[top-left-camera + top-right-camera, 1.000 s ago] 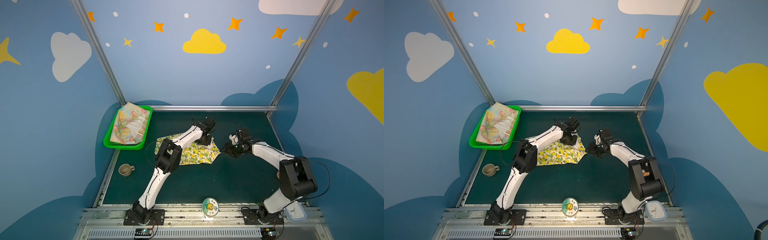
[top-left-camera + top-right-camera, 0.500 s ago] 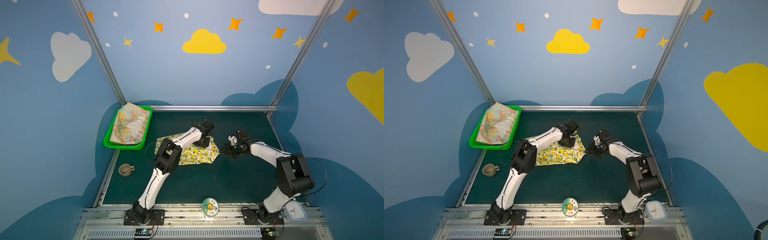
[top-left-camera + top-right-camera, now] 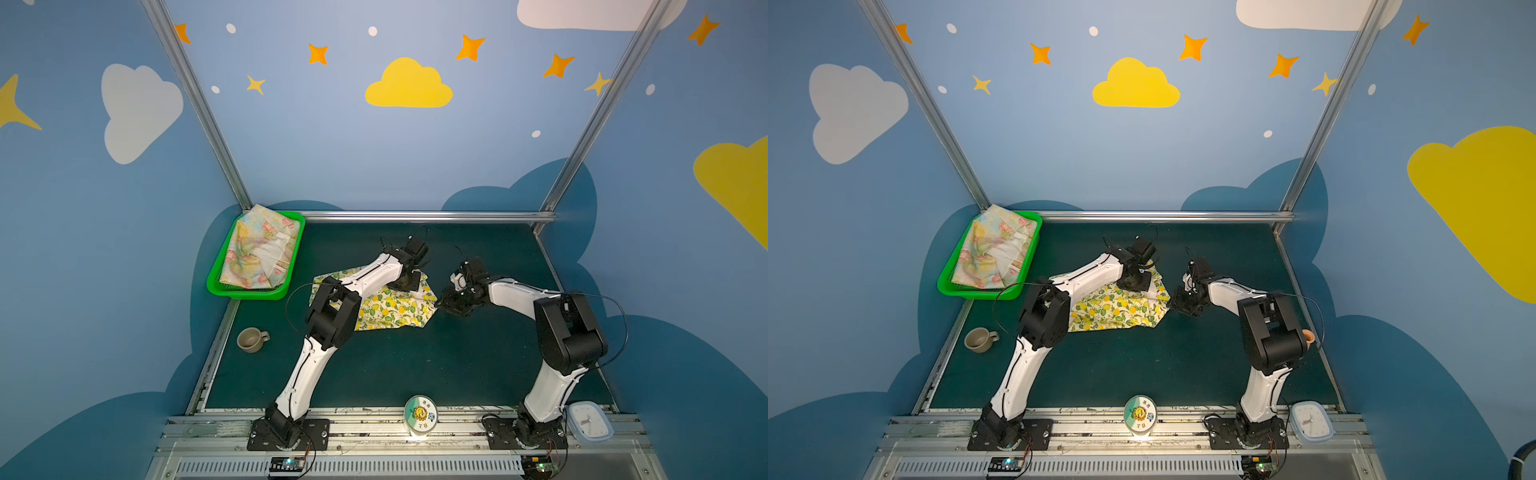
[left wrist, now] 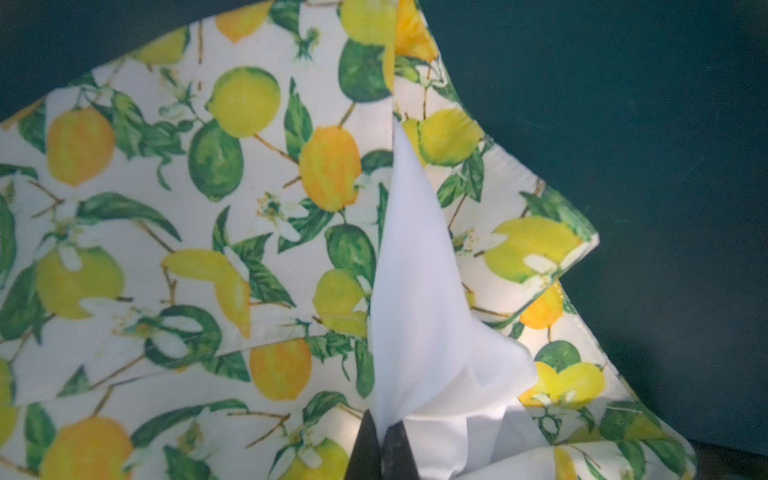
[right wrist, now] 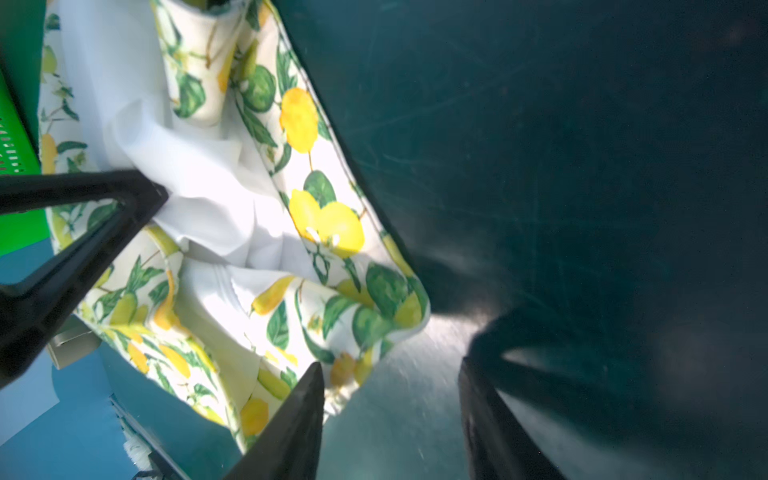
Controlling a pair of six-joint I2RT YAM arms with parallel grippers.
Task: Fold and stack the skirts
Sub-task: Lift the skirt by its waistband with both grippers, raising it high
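The lemon skirt [image 3: 390, 309] is lying rumpled mid-mat [image 3: 415, 365], its white lining [image 4: 415, 270] showing. The left gripper [image 4: 380, 440] is pinching a peak of that lining, jaws closed tight on it. The left arm [image 3: 365, 276] is reaching over the skirt and hiding part of it in both top views. The right gripper [image 5: 390, 368] is hovering just beside the skirt's corner, jaws apart, gripping nothing. The floral skirt [image 3: 259, 253] is sitting in the green basket [image 3: 249, 294] at the far left corner. A mug [image 3: 250, 340], round tin [image 3: 419, 414] and clock [image 3: 589, 422] are sitting well apart from the cloth.
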